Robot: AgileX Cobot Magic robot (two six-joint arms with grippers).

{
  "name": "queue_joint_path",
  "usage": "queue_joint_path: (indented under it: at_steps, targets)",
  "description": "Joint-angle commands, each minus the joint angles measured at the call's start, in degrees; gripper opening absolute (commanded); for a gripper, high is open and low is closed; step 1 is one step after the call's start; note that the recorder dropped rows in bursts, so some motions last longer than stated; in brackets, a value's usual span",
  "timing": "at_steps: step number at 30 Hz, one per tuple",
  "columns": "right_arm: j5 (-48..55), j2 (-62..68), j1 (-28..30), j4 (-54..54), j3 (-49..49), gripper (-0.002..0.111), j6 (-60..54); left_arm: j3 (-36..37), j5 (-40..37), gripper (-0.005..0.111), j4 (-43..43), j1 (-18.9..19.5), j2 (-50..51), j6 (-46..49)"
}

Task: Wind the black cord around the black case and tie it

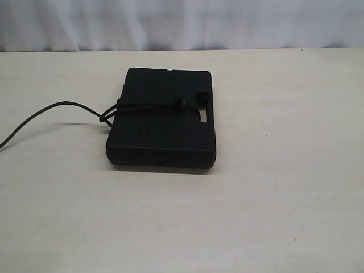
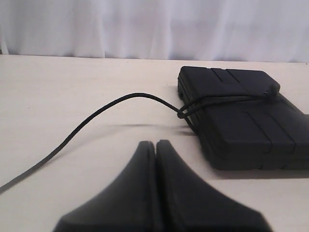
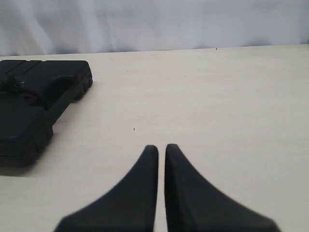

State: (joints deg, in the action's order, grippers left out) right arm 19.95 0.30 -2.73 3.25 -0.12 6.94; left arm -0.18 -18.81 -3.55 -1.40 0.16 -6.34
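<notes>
Black on black, hard to trace: black cord [image 1: 65, 103] wrapped across the black case [image 1: 162, 136], knotted near the handle slot [image 1: 203, 108], loose tail cut off at the left edge. Case flat, mid table [image 1: 284, 199], ribbed, matte. Closed and gripping nothing: left claw [image 2: 155, 143], right claw [image 3: 161, 147].

Soft, even light is falling on the pale table [image 1: 284, 216], perhaps from above; the black case [image 1: 162, 122] is casting a thin shadow, while the left gripper [image 2: 155, 143] and right gripper [image 3: 161, 147] are showing blurred.
</notes>
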Motion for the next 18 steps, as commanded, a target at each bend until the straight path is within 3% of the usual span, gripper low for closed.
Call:
queue_joint_path:
  at_steps: [1,18]
  targets:
    - [0.0,-0.3,0.4,0.6,0.1,0.005,0.2,0.2,0.3,0.000,0.1,0.1,-0.2,-0.6]
    - [0.0,-0.3,0.4,0.6,0.1,0.005,0.2,0.2,0.7,0.000,-0.1,0.1,-0.2,-0.6]
